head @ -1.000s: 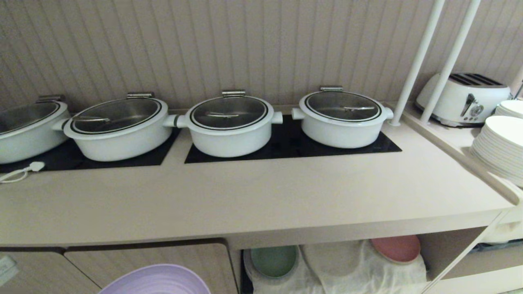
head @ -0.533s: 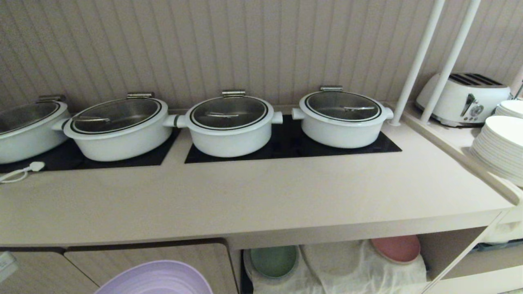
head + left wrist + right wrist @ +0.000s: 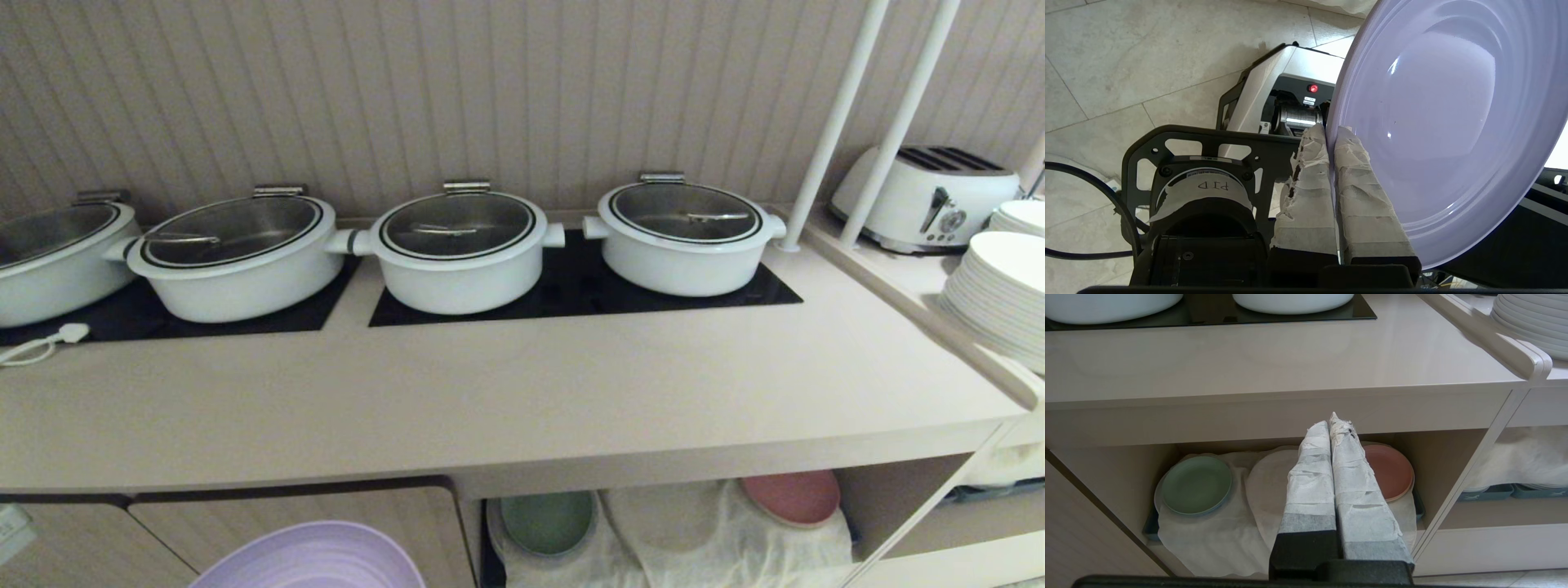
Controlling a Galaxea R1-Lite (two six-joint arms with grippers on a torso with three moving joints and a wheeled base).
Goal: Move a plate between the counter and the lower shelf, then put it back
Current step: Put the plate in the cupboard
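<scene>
Counter (image 3: 506, 392) bare in front, 4 pots (image 3: 461, 253) behind

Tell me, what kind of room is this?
Probably a kitchen or buffet serving area: lidded white pots sit on black hobs set in a counter, with a toaster and stacked white plates beside them.

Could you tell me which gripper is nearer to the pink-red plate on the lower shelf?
Right. The right gripper hangs shut just in front of the shelf opening by the pink-red plate; the left gripper is off to the left, clamping the lavender plate.
</scene>
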